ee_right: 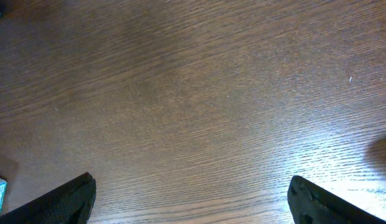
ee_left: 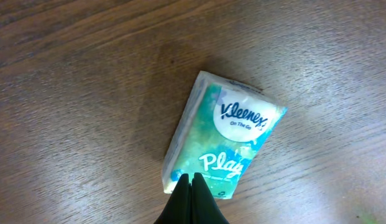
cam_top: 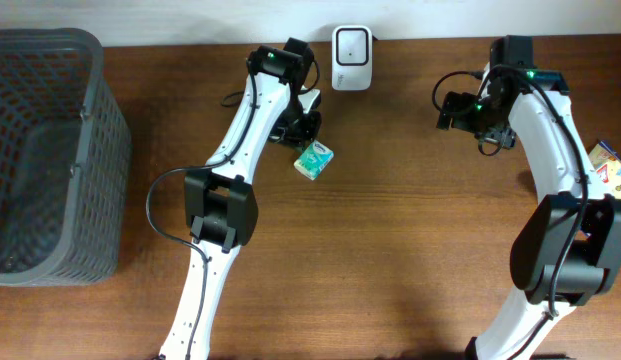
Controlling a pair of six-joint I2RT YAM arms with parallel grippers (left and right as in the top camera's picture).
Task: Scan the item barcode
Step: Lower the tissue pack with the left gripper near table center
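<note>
Left claw (ee_left: 191,179) is clenched tight, tips meeting at the near edge of the tissue pack (ee_left: 225,130), which lies on the table (cam_top: 410,250) just short of the scanner (cam_top: 351,45); cannot tell whether any wrapper is caught. Risk: a pinch on thin film alone may slip on lifting, dropping the pack before its barcode faces the scanner. Right claw (ee_right: 189,183) hangs spread wide, empty.

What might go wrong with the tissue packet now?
The left gripper is shut right at the tissue packet's edge, so it pinches a thin bit of wrapper at most; the packet may slip out when lifted. Also, only the printed front shows, no barcode, so the white scanner may read nothing unless the packet gets turned.
</note>
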